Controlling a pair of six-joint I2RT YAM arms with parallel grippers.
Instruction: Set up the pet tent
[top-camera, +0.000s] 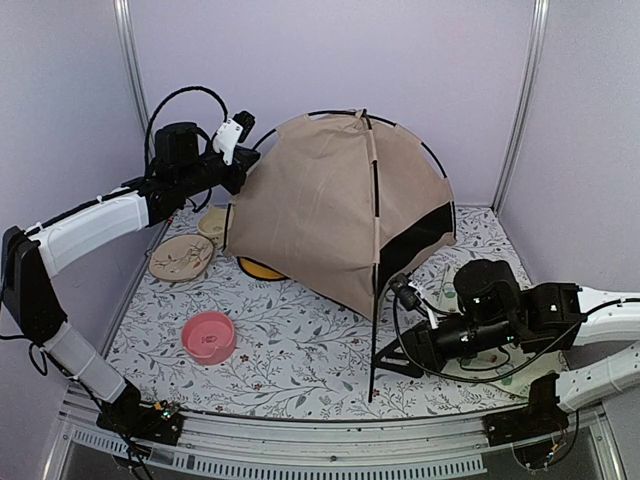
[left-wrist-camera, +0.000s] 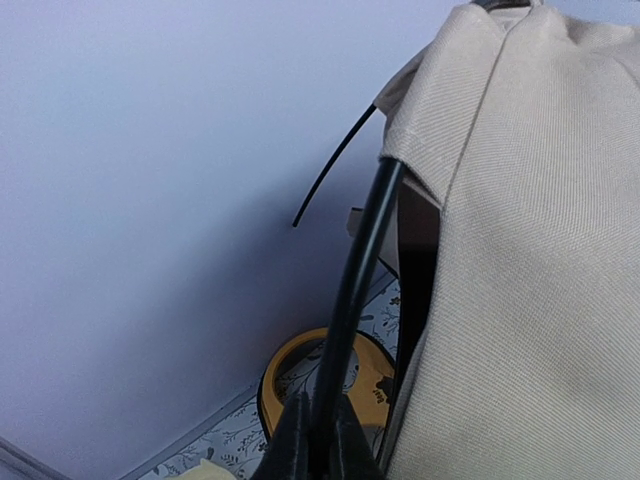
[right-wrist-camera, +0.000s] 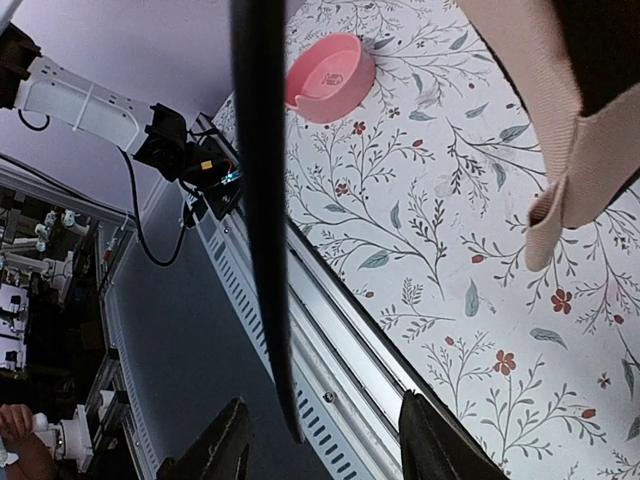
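Observation:
The tan pet tent (top-camera: 330, 210) stands half raised in the middle of the table, with black poles crossing at its top. My left gripper (top-camera: 243, 162) is at the tent's upper left and is shut on a black pole (left-wrist-camera: 360, 270) next to the tan fabric (left-wrist-camera: 530, 250); its fingers (left-wrist-camera: 292, 445) pinch the pole. My right gripper (top-camera: 388, 355) is open by the tent's front pole (top-camera: 373, 320). In the right wrist view that pole (right-wrist-camera: 262, 200) hangs between the spread fingers (right-wrist-camera: 225, 450) without touching them, and its free end is past the table edge.
A pink bowl (top-camera: 209, 336) sits at the front left, also in the right wrist view (right-wrist-camera: 330, 75). A cream mat with green prints (top-camera: 182, 256) lies at the right. A yellow feeder (top-camera: 258, 268) lies partly under the tent. The metal front rail (right-wrist-camera: 340, 350) is under my right gripper.

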